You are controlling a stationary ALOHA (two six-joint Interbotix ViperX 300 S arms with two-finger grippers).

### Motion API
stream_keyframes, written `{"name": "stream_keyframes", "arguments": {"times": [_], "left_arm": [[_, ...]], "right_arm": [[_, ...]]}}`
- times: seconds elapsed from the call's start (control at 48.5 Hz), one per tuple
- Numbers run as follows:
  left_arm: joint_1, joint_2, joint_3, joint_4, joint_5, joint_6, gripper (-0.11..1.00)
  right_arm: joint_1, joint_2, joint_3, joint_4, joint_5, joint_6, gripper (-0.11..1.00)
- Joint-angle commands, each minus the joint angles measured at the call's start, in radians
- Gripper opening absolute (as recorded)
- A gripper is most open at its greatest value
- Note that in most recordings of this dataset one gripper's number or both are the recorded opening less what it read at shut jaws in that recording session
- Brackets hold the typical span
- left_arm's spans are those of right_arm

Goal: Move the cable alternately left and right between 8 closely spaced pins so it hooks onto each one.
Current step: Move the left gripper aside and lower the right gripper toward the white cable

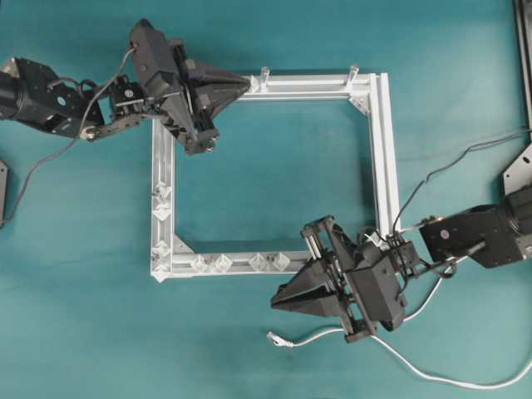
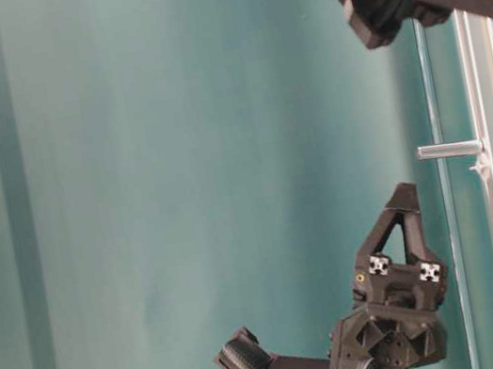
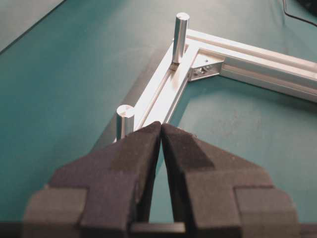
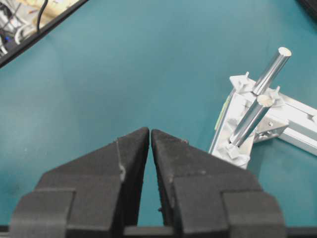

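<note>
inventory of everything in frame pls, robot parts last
frame: 1, silver aluminium square, mid-table
pins: about 8 visible, translucent white, on the frame's left and near rails around its near-left corner
posts: at least 4, silver, upright, 2 on the far rail, the others among the pins
cable: 1, white, loose on the table in front of the frame, plug end free, hooked on no pin
table: 1, teal top
left gripper: black, fingers closed and empty, over the far rail by a post
right gripper: black, fingers closed and empty, outside the near rail, above the plug
</note>
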Motion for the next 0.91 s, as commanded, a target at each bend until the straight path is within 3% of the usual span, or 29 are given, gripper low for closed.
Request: {"name": "stream_keyframes", "arguments": {"times": [0.0,0.041,0.103,0.144,0.289,0.433,0.619,0.887], "left_arm": [[-0.029,-0.069,-0.026,0.046,0.025,0.018,0.15],[-0.029,-0.091,-0.028,0.046,0.046,0.021,0.12],[-0.031,-0.13,-0.029,0.046,0.084,0.021,0.01],[-0.032,-0.155,-0.028,0.044,0.106,0.02,0.0],[-0.061,-0.247,-0.012,0.044,0.176,0.018,0.0],[-0.106,-0.334,0.029,0.044,0.276,0.018,0.0],[-0.16,-0.428,0.087,0.044,0.423,0.011,0.0],[-0.166,-0.522,0.118,0.044,0.606,0.006,0.01]], "right_arm": [[0.003,-0.006,-0.012,0.006,-0.005,0.008,0.19],[0.003,-0.006,-0.015,0.006,0.008,0.009,0.17],[0.006,-0.008,-0.023,0.006,0.034,0.009,0.04],[0.009,-0.012,-0.034,0.005,0.051,0.009,0.0],[0.031,-0.041,-0.086,0.006,0.152,0.018,0.0],[0.063,-0.077,-0.146,0.006,0.333,0.074,0.0],[0.1,-0.109,-0.225,0.006,0.607,0.215,0.0],[0.121,-0.118,-0.328,0.006,0.937,0.448,0.0]]}}
